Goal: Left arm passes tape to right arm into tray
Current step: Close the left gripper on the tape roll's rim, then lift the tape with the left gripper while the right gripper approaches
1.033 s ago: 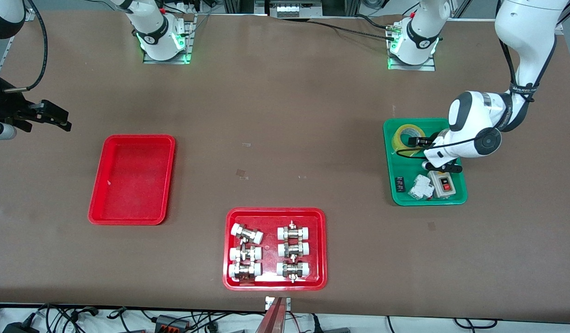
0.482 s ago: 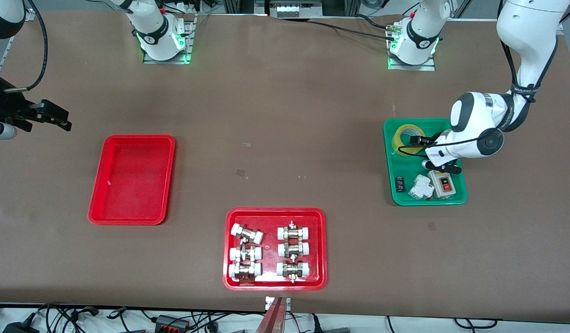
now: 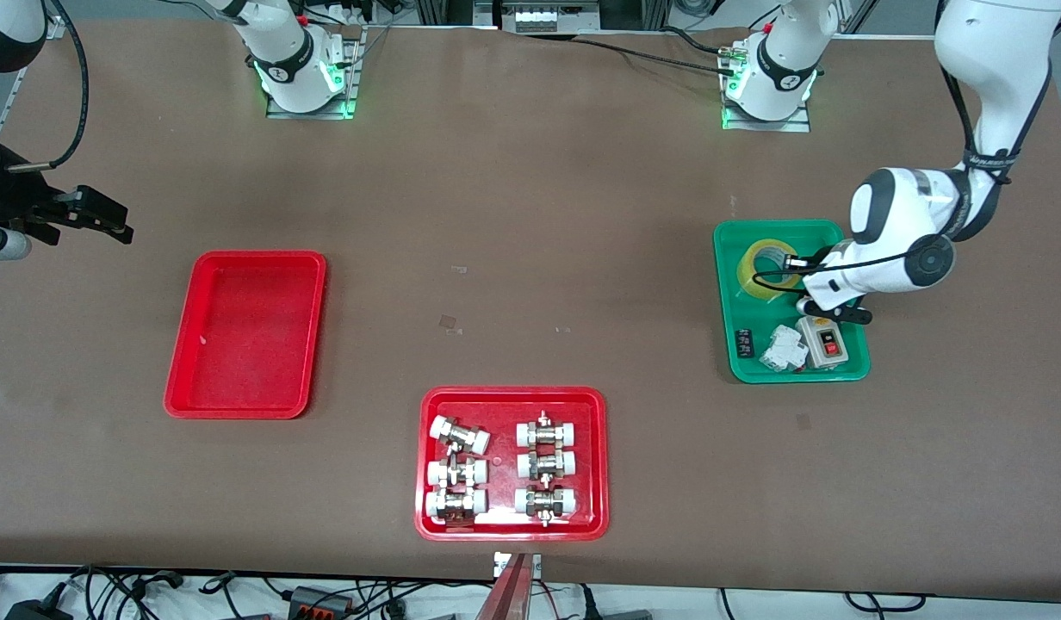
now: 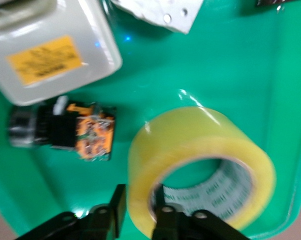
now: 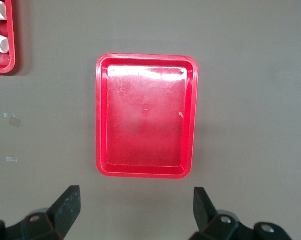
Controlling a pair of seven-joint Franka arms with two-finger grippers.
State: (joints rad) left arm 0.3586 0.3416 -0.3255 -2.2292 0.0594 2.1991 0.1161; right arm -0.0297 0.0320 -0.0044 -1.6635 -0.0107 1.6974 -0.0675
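The tape [image 3: 769,268] is a yellowish roll in the green tray [image 3: 727,344] at the left arm's end of the table, lying flat. My left gripper [image 3: 796,265] is closing on its wall, one finger outside and one inside the core. In the left wrist view the tape [image 4: 200,145] fills the space by the gripper [image 4: 140,206]. The plain red tray [image 3: 246,336] lies at the right arm's end. My right gripper [image 3: 100,222] waits open and empty above the table beside it. The right wrist view shows the tray [image 5: 145,115] past the gripper [image 5: 135,210].
A red tray [image 3: 427,517] with white-capped metal fittings sits nearest the front camera. The green tray also holds a grey switch box [image 3: 828,342], a white part [image 3: 782,349], a small black part [image 3: 743,343] and an orange-black component [image 4: 75,132].
My left gripper has shifted toward the left arm's end of the table. The tape has moved with it inside the green tray. The right arm has not moved.
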